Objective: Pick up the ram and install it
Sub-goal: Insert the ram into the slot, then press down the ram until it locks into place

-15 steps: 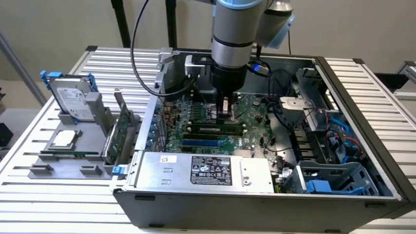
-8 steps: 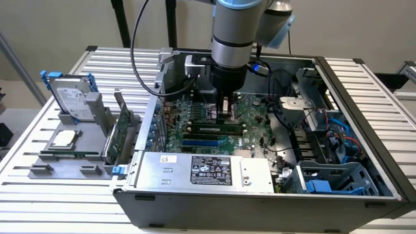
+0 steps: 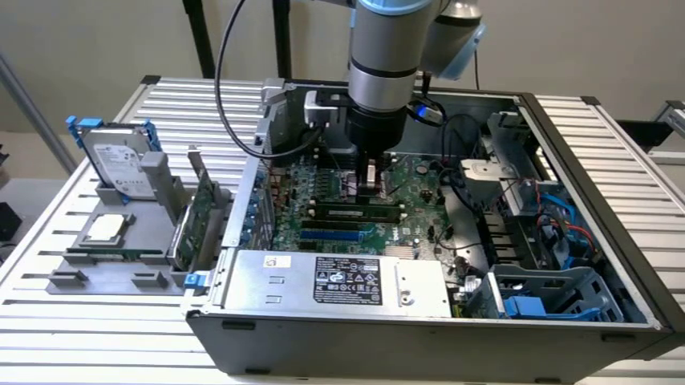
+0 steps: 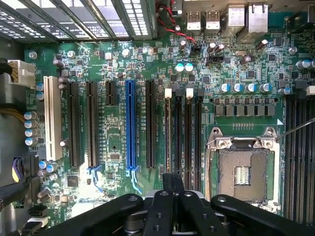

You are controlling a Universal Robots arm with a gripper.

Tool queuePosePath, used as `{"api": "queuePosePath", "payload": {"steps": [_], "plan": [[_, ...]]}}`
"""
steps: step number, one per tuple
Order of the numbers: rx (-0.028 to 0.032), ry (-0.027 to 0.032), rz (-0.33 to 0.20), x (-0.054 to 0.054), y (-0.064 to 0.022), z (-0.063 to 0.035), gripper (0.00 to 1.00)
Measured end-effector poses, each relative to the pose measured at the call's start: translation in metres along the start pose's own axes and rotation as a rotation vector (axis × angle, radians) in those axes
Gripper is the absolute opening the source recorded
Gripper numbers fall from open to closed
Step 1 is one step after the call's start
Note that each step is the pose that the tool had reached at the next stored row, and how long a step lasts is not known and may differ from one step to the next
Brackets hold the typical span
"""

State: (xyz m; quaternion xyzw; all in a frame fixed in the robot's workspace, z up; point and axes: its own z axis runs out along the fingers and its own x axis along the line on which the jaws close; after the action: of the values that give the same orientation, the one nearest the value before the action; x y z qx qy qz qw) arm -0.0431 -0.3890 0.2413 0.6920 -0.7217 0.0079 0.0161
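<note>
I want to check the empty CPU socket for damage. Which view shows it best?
The wrist view: the CPU socket lies open and close, facing the camera, with its metal frame and contact field plain. In the exterior view the arm and cables cover that part of the motherboard, so I cannot pick the socket out.

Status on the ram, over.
Gripper low over the memory slots. Green stick, likely the ram, lies along a slot beside it; seated or not, cannot tell. Cables close by, none across the slots.

The end effector (image 4: 173,189) hangs over the motherboard's (image 4: 118,142) memory slots (image 4: 183,137).
</note>
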Motion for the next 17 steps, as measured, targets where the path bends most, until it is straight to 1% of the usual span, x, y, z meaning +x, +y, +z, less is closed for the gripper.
{"api": "queuePosePath", "payload": {"steps": [12,17], "plan": [[0.0000,0.0000,0.000,0.0000,0.0000,0.0004,0.00],[0.0036,-0.0006,0.000,-0.0002,0.0000,0.0048,0.00]]}}
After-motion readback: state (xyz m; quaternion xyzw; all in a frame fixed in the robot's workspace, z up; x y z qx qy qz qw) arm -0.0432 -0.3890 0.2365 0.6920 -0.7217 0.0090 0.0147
